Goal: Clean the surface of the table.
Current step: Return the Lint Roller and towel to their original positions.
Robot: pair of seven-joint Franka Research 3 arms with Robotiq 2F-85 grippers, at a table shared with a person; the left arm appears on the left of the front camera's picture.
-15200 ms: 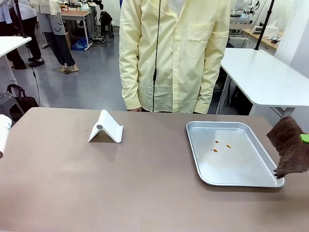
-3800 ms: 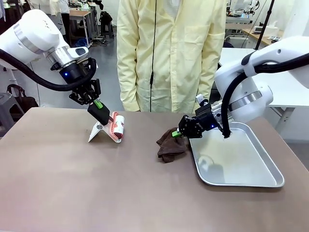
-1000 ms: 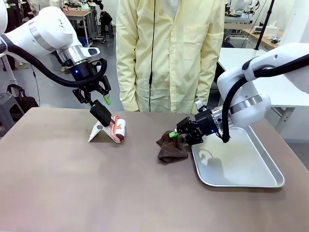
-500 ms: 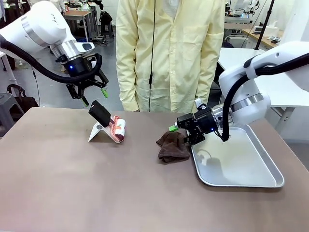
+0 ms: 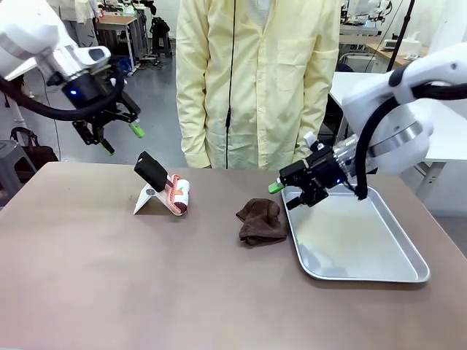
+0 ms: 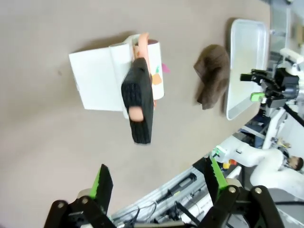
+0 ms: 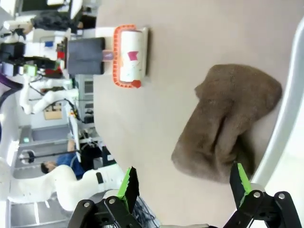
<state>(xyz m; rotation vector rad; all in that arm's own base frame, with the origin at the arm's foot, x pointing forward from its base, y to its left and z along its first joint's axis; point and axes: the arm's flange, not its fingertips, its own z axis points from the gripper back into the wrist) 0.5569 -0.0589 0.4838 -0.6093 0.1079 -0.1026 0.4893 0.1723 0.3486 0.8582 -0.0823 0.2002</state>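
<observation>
1. Two grippers are seen raised off the table (image 5: 109,284), both with jaws spread wide and nothing between them.
2. Left gripper (image 5: 117,138) is held in the air above the far left edge, up and to the left of the roller; in its wrist view its green-padded fingers (image 6: 102,183) are parted with the roller framed well beyond them.
3. Right gripper (image 5: 286,195) is held over the far-left corner of the tray (image 5: 379,270), just right of the cloth and clear of it; its wrist view shows the cloth between and beyond its open fingers (image 7: 128,185).
4. Roller (image 5: 177,195), a lint roller with a white drum, orange frame and black handle (image 5: 152,170), is propped on a white folded stand (image 5: 149,198), handle tilted up to the left.
5. Cloth (image 5: 261,221), brown and crumpled, lies on the table just beside the tray's left rim.
6. Tray, silver, is set on the right part of the greyish-brown table.
7. Person (image 5: 255,80) in a pale yellow coat is stood at the far side.
</observation>
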